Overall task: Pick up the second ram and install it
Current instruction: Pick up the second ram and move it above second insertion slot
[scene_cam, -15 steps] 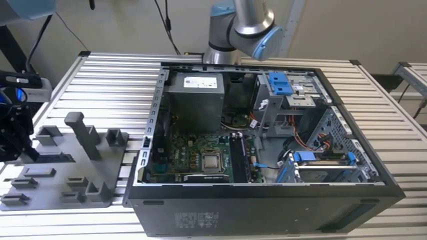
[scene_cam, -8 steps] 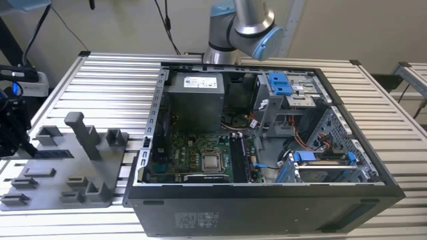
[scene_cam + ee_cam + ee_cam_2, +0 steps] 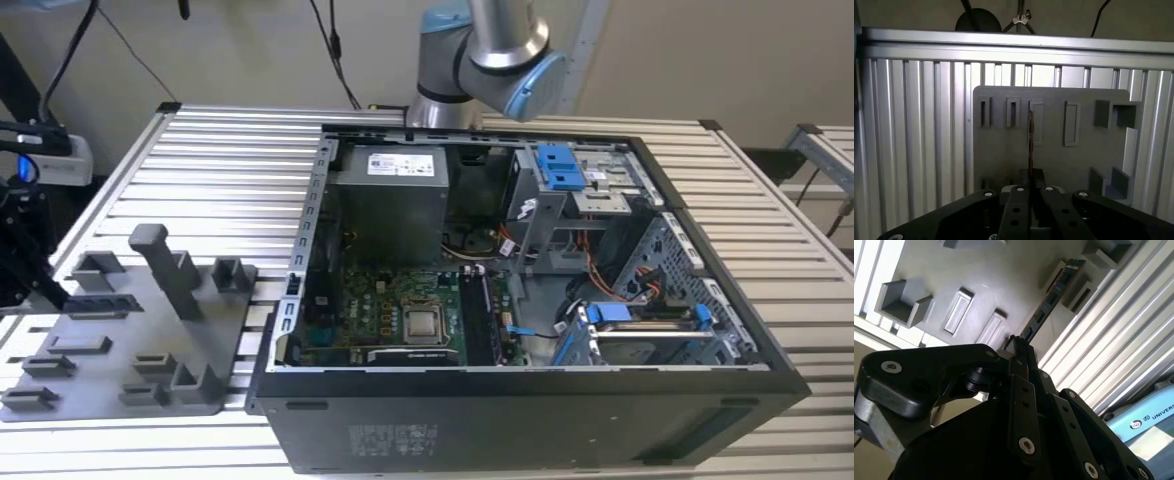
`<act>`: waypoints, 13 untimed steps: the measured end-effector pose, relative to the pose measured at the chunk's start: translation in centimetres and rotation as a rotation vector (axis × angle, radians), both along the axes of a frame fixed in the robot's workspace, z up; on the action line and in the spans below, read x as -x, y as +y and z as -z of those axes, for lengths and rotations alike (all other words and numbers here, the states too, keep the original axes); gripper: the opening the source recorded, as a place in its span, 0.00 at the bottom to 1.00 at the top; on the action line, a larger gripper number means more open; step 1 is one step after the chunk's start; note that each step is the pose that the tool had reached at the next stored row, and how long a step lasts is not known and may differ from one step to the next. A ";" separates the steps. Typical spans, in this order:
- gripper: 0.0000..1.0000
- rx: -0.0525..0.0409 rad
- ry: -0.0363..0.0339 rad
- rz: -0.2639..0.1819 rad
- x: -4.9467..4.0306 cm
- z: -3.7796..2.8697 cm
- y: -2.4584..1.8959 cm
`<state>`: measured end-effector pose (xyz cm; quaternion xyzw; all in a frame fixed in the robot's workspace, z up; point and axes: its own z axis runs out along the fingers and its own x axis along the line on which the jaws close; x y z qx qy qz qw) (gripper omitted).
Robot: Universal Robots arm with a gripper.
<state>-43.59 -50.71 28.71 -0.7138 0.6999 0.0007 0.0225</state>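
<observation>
My pincer is clamped shut on one end of the second ram, so the thin dark board sticks out ahead of it over the grey fixture tray. In the first wrist view I see the board edge-on, just beside a slot. I cannot tell whether it touches the tray. The open computer case sits on the slatted surface.

Upright post and low slotted holders crowding grey tray under gripper, computer case open on top, drive cage beside motherboard
</observation>
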 end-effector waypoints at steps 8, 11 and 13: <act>0.14 0.0002 0.0010 0.000 0.00 -0.53 0.00; 0.14 0.0002 0.0010 0.000 0.00 -0.74 0.00; 0.14 0.0004 0.0010 0.000 -0.01 -0.84 0.01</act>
